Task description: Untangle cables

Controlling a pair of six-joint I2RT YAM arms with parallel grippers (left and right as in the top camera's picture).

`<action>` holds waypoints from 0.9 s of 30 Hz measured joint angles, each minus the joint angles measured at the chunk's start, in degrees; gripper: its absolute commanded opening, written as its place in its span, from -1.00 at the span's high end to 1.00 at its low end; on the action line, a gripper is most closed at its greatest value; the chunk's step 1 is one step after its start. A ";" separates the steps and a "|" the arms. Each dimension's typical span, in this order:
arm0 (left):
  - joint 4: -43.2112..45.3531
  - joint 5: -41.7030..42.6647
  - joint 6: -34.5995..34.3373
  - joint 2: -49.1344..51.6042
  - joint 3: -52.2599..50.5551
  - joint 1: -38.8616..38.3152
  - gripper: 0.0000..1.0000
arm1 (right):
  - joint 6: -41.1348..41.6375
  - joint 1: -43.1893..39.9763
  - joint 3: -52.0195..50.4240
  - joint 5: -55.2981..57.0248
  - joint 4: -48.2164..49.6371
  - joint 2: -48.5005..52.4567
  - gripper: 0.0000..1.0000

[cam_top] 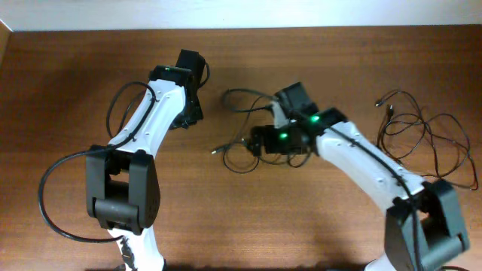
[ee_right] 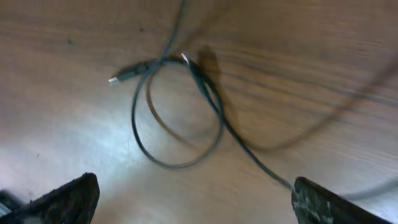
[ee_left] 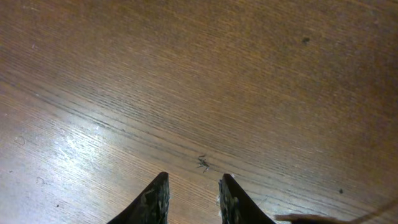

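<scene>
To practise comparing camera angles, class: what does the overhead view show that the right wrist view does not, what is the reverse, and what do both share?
Only overhead: the left arm and right arm, plus a second loose heap of cables far right. Only right wrist: the right gripper open, fingers spread wide above the loop. Both: the looped cable on the wooden table.

Likely a robotics lab: two white robot arms (cam_top: 143, 128) at a wooden table (cam_top: 68, 75), pale wall (cam_top: 226, 13) behind.
</scene>
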 measured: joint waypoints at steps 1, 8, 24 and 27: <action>0.07 0.02 0.00 0.00 0.00 0.00 0.44 | -1.53 2.64 0.02 1.20 2.93 0.79 -0.80; 0.07 0.02 0.00 0.00 0.00 0.00 0.43 | -6.38 9.35 0.02 15.02 5.77 7.80 -0.27; 0.04 0.02 0.00 0.00 0.00 0.00 0.41 | -7.30 9.35 0.39 20.15 11.41 14.71 0.92; 0.04 0.02 0.00 0.00 0.00 0.00 0.40 | -7.34 9.35 0.39 20.11 11.37 14.71 0.92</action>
